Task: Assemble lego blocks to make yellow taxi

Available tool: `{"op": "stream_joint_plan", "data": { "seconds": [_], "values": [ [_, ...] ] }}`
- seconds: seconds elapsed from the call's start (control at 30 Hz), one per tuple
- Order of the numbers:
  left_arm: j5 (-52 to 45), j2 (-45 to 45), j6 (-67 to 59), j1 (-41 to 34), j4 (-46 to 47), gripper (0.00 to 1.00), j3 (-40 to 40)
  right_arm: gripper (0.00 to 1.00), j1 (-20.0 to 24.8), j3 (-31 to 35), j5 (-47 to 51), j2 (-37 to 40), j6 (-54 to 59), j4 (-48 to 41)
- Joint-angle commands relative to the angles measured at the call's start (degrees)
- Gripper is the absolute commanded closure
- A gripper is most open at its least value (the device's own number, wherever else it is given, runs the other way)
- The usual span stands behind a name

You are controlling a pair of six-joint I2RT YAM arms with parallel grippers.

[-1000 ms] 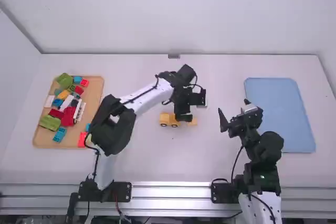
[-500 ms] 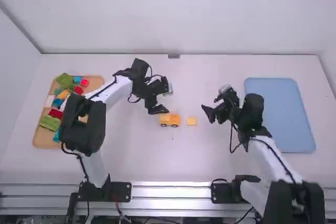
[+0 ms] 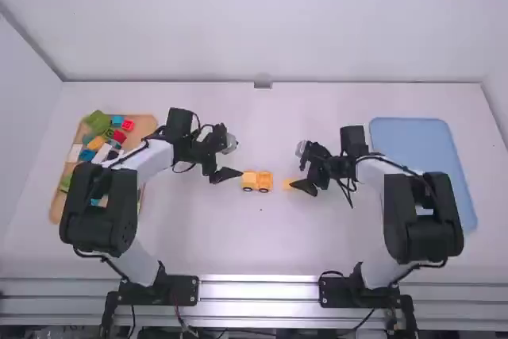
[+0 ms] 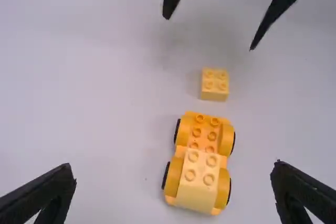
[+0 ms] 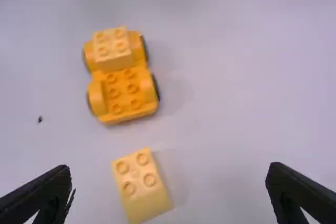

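"What have you got in the high view?"

"My yellow car (image 3: 263, 182), down on the white table (image 3: 262, 248). A loose yellow block (image 3: 287, 184) sits just to the right of the car. My left gripper (image 3: 230, 158) is just left of the car, and my right gripper (image 3: 298, 169) is over on the right, by the loose block."

"And the wrist views?"

"They let me see the bumps. A pale block (image 4: 198, 177) sits on the left end of the car. In the left wrist view, the right gripper's two fingers are spread apart near the loose block. Each gripper is wide and holds nothing. I can't tell if a finger touches the loose block."

"What else is on the table?"

"A wood tray (image 3: 143, 126) with lots of colored blocks (image 3: 98, 121), far left of the car. A blue tray (image 3: 421, 148) is far right of it. A dark speck (image 5: 40, 119) is near the car."

"And the room?"

"A plain white wall (image 3: 254, 21) behind the car, and shiny metal rails (image 3: 258, 299) on the arms' side of it."
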State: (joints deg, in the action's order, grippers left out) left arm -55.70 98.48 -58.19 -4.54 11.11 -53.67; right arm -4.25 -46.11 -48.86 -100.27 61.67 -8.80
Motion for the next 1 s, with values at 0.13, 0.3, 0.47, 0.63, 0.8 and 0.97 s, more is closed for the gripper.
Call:
{"op": "stream_joint_plan", "data": {
  "seconds": [0.13,0.3,0.47,0.63,0.8,0.97],
  "values": [
    [-7.61,-1.20,0.31,1.68,-6.91,0.01,5.86,0.01,1.75,-2.78,-6.91,-7.26,12.55,-0.07],
    [-8.44,-1.20,0.39,1.18,-11.04,0.01,8.70,0.05,-0.20,-2.73,-6.78,-12.72,18.75,-0.02],
    [-9.60,-1.20,6.34,1.64,-11.91,0.01,8.81,0.20,-1.42,-2.69,-5.81,-14.12,18.95,1.84],
    [-9.84,-1.22,8.87,1.16,-12.50,0.01,8.81,0.41,-1.77,-2.69,-3.02,-15.67,19.19,2.89],
    [-11.47,-1.20,8.92,1.53,-12.70,0.01,8.81,0.60,-1.75,-2.69,-3.23,-17.35,19.21,2.89],
    [-10.78,-1.18,6.27,0.81,-12.70,0.01,9.29,0.80,-0.79,-2.67,-3.93,-18.16,19.19,3.04]
  ]
}}
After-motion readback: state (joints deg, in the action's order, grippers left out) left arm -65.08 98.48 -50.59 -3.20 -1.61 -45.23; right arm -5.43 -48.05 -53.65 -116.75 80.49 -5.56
